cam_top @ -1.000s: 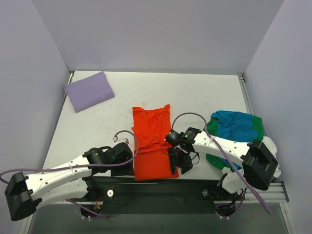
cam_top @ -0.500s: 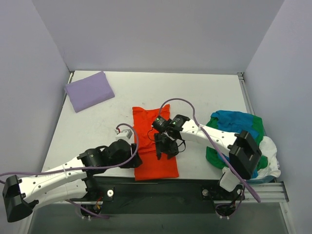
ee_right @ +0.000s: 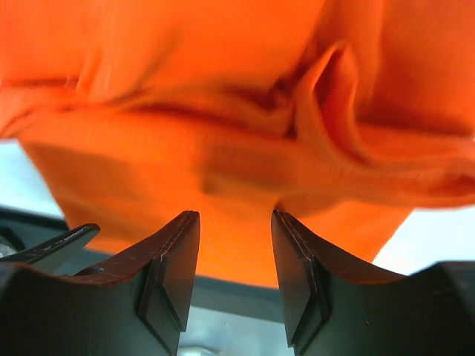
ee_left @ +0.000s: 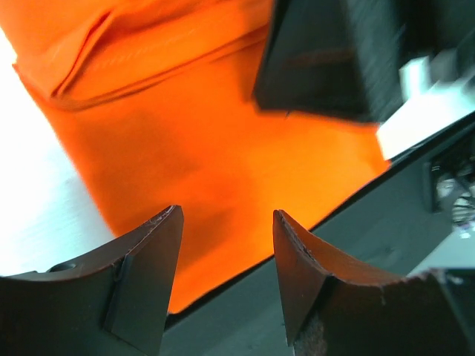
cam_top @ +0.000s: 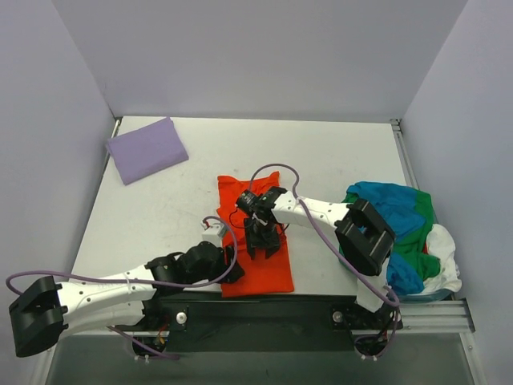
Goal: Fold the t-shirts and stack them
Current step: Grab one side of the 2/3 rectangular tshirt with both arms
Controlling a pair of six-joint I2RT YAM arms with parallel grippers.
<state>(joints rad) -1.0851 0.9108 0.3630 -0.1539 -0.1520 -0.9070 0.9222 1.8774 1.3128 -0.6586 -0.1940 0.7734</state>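
The orange-red t-shirt [cam_top: 264, 269] lies partly folded at the front middle of the table; it fills the left wrist view [ee_left: 215, 141] and the right wrist view [ee_right: 223, 111]. My right gripper [cam_top: 263, 245] is open and hovers over the middle of the shirt. My left gripper [cam_top: 234, 269] is open at the shirt's near left edge. The lavender t-shirt [cam_top: 147, 149] lies folded at the back left. The blue t-shirt [cam_top: 383, 204], green t-shirt [cam_top: 417, 241] and white t-shirt [cam_top: 443, 261] lie heaped at the right edge.
The table's black front rail [cam_top: 264, 309] runs just below the orange shirt. Grey walls close in the left, back and right sides. The right arm's link [cam_top: 365, 237] reaches across from the heap toward the shirt.
My right gripper has moved left and back, from the shirt's near right edge to over its middle. My left gripper has moved right to the shirt's near left edge.
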